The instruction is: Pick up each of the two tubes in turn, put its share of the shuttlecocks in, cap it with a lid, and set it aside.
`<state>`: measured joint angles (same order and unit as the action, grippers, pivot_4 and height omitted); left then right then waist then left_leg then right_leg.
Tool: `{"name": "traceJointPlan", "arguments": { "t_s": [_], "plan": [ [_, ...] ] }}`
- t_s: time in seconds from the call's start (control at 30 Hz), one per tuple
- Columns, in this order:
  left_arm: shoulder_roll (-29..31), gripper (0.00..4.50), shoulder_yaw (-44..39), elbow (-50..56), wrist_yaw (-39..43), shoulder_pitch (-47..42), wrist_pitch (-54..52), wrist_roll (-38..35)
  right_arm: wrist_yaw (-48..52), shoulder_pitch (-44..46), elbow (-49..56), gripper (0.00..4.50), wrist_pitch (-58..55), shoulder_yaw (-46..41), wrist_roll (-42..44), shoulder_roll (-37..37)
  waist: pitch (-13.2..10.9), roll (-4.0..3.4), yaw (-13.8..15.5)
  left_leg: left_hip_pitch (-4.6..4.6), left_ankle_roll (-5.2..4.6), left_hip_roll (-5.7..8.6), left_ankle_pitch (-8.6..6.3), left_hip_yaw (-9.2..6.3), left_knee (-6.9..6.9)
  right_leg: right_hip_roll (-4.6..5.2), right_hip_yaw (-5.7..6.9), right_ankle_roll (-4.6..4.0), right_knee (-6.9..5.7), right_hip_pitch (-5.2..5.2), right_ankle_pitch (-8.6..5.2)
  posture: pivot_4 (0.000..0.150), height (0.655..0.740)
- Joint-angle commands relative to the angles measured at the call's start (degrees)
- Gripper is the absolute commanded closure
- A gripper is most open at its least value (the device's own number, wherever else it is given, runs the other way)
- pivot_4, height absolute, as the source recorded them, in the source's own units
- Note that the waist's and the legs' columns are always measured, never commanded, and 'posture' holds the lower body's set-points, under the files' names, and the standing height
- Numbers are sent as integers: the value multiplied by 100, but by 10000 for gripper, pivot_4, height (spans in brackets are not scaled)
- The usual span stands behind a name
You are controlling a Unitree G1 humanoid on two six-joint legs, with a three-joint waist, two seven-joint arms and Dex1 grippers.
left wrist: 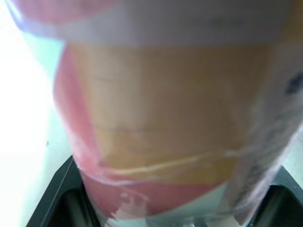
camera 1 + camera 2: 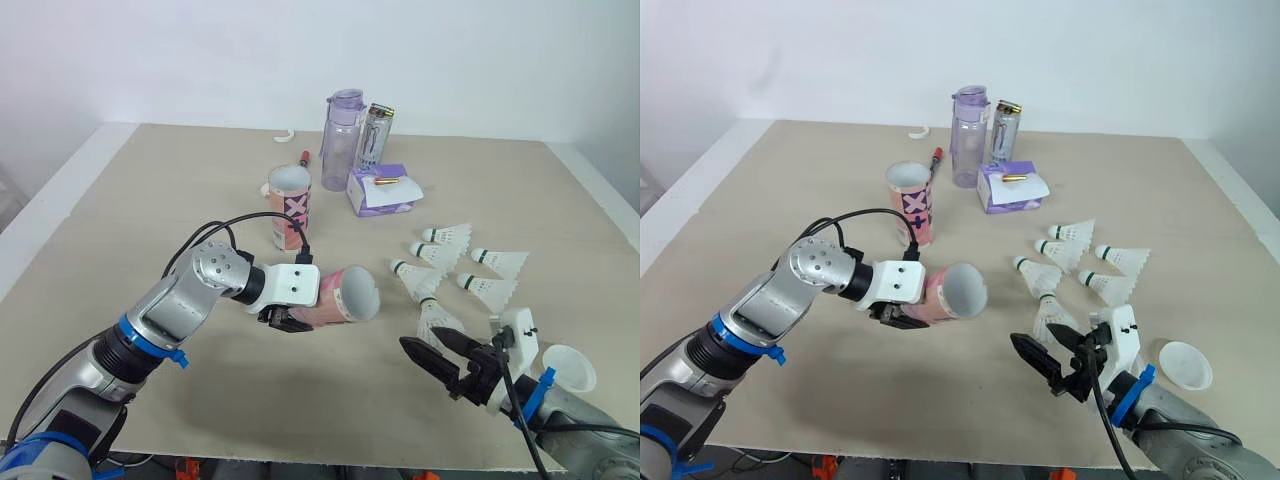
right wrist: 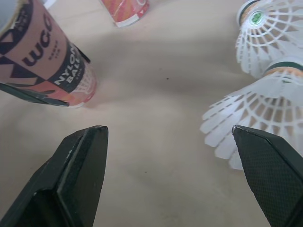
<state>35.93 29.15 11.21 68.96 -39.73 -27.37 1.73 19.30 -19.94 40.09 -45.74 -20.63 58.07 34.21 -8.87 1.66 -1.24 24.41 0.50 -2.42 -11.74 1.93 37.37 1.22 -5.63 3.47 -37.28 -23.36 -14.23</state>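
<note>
Your left gripper (image 2: 285, 318) is clamped on a pink printed cardboard tube (image 2: 345, 297), which is held on its side near the front middle of the tabletop (image 2: 150, 200) with its open mouth facing right. A second matching tube (image 2: 291, 208) stands upright behind it. Six white plastic shuttlecocks (image 2: 440, 255) lie toward the right edge. Your right gripper (image 2: 422, 338), fingers spread apart, hovers just beside the nearest one. A white plastic lid (image 2: 568, 368) sits near the front right corner.

The nearer tube (image 2: 345, 297) looks like card under a smooth, faintly glossy printed wrap, as does the standing tube (image 2: 291, 210). The shuttlecocks (image 2: 497, 263) have white meshed plastic skirts. The table (image 2: 150, 200) is matt beige. The lid (image 2: 568, 367) is milky plastic and the water bottle (image 2: 340, 128) is clear lilac plastic. The fingers (image 3: 78, 163) of the right gripper (image 3: 166, 131) are matt black and finely textured.
</note>
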Motion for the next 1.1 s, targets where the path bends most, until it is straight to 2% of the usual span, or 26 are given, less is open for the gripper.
{"name": "traceJointPlan", "arguments": {
  "t_s": [0.03, 0.53, 1.1],
  "plan": [
    [91, 14650, -1, -164, -117, 107, -74, 169, -29, 38, -50, 0, 177, -254, -106, 25, 0, 0, 0, 0, 0, 0, 0, 1, 0, 0, 0, 1, 0, 0, 0, 1500, 7400],
    [44, 14650, 28, -184, -129, 91, -112, 168, 76, 146, -368, 0, 392, -372, -639, 49, 1, -1, 0, 0, 0, 1, 0, 7, 0, -1, -1, 3, 0, 0, 2, 1500, 7400],
    [45, 14650, 14, -138, -204, 166, -177, 177, -464, 646, -561, 0, 133, -119, -770, -282, 2, -4, -1, -1, -2, 1, 1, 13, 1, 0, -4, 4, 1, 1, 6, 1500, 7400]
  ]
}}
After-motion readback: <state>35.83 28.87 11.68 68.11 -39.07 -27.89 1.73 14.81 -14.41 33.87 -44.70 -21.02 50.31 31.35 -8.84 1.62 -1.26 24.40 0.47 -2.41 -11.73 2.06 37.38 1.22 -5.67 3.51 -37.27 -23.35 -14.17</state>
